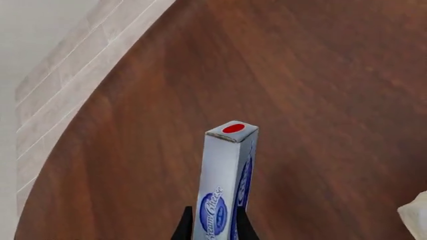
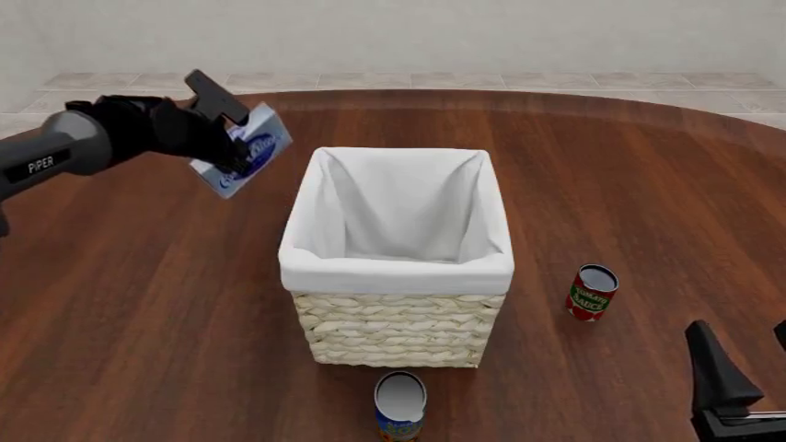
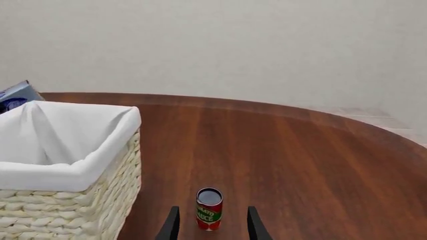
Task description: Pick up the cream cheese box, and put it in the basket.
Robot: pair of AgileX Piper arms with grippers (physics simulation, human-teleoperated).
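The cream cheese box [image 2: 249, 147], pale blue-grey with a dark blue oval, hangs tilted in the air just beyond the far left corner of the basket [image 2: 393, 273]. My left gripper [image 2: 228, 140] is shut on it. In the left wrist view the box [image 1: 225, 170] stands up between the dark fingers [image 1: 183, 228], its red-spotted end pointing away over bare wood. The basket is a big cream wicker square with a white lining, standing mid-table. My right gripper [image 2: 749, 357] is open, low at the near right. A corner of the box [image 3: 15, 95] peeks over the basket rim [image 3: 73, 172].
A red can [image 2: 591, 292] stands right of the basket, and it lies ahead of my right gripper [image 3: 212, 226] in that wrist view as the red can [image 3: 209, 209]. A blue-orange can [image 2: 399, 405] sits just in front of the basket. The table's round edge and pale tiled floor lie beyond.
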